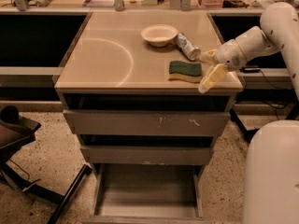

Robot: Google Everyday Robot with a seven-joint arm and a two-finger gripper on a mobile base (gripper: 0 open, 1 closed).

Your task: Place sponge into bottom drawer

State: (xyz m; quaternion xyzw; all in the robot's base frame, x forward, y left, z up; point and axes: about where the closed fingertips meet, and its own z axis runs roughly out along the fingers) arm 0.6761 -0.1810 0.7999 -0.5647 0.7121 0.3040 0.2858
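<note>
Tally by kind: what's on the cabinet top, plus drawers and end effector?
sponge: 1
bowl: 1
can, lying on its side: 1
drawers: 3 (top drawer, middle drawer, bottom drawer pulled out)
end effector, open, just right of the sponge: 1
Total: 7

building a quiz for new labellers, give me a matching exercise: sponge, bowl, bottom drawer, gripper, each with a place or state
1 sponge
2 bowl
3 bottom drawer
4 gripper

A pulled out, at floor level
B white, back of the cabinet top
C jaws open, right of the sponge
D green face up, front right of the top

Pairs: 1-D, 2-B, 3-A, 4-C
</note>
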